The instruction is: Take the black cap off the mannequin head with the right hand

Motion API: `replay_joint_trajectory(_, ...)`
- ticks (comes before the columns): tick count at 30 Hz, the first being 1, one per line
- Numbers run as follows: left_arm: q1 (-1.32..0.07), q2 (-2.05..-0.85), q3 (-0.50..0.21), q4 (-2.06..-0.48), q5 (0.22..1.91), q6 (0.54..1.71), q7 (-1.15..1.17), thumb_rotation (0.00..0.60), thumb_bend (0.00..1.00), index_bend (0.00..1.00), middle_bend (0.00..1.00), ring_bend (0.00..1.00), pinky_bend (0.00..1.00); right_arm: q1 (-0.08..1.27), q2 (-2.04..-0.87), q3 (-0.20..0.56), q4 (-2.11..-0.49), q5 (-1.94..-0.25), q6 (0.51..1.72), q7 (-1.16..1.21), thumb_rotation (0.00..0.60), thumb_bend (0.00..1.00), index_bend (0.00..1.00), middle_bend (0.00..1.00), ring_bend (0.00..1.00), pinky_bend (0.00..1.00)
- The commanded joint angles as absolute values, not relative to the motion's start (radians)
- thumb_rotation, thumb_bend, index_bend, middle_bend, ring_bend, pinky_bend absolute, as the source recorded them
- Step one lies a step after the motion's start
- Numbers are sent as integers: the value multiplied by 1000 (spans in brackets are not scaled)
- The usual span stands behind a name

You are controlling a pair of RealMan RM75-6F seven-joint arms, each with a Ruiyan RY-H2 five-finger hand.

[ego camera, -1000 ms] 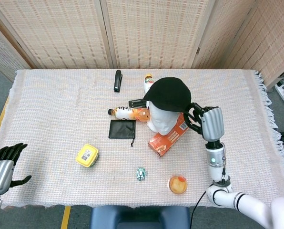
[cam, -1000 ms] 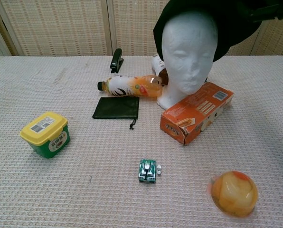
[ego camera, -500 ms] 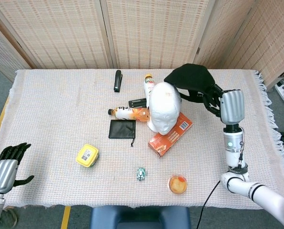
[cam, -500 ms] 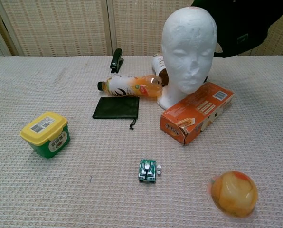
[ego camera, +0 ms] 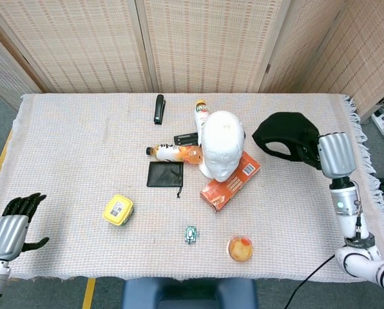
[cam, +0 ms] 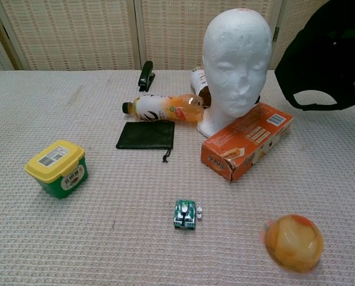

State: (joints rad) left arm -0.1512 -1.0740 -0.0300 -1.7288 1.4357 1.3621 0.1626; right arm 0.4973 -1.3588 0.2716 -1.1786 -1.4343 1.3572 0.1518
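Observation:
The white foam mannequin head stands bare at the table's middle, its base against an orange box. The black cap hangs in the air to the right of the head, clear of it. My right hand grips the cap at its right side; in the chest view the hand itself is mostly past the right edge. My left hand hovers at the near left corner of the table, fingers apart, holding nothing.
An orange box, an orange drink bottle, a second bottle and a black pouch crowd around the head. A black stapler lies behind. A yellow tub, a small green toy and a jelly cup sit nearer.
My right hand lifted the cap off the mannequin head and carried it to the right, beside the head. The left hand barely shifted.

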Motion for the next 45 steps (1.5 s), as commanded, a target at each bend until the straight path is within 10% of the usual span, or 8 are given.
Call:
replay_joint_trajectory(1, -153, -1076, -28, -1730, 1439, 1361, 164, 600, 113, 154, 143, 150, 144, 482, -1348, 234, -1180, -1445, 1324, 166, 600, 827, 881, 1000, 1000, 1000)
replay_joint_trajectory(16, -150, -1074, -21, -1739, 1437, 1363, 175, 600, 111, 155, 137, 147, 144, 552, -1506, 178, -975, -1413, 1130, 145, 600, 774, 786, 998, 1000, 1000)
replay_joint_trajectory(20, -150, -1074, -20, -1741, 1433, 1362, 178, 600, 112, 154, 138, 148, 143, 568, -1534, 179, -949, -1385, 1083, 97, 580, 263, 460, 837, 849, 996)
replay_joint_trajectory(23, -150, -1074, -21, -1740, 1430, 1362, 179, 600, 113, 154, 137, 147, 143, 569, -1532, 181, -972, -1363, 1058, 69, 438, 13, 186, 575, 593, 850)
replay_joint_trajectory(30, -152, -1075, -21, -1738, 1428, 1359, 179, 600, 113, 154, 137, 148, 143, 536, -1470, 184, -1079, -1333, 1076, 33, 357, 0, 0, 253, 220, 432)
replay_joint_trajectory(45, -151, -1118, -43, -1695, 1447, 1407, 166, 600, 112, 158, 145, 149, 143, 259, -1272, 94, -1429, -1420, 1471, -58, 493, 174, 224, 331, 305, 455)
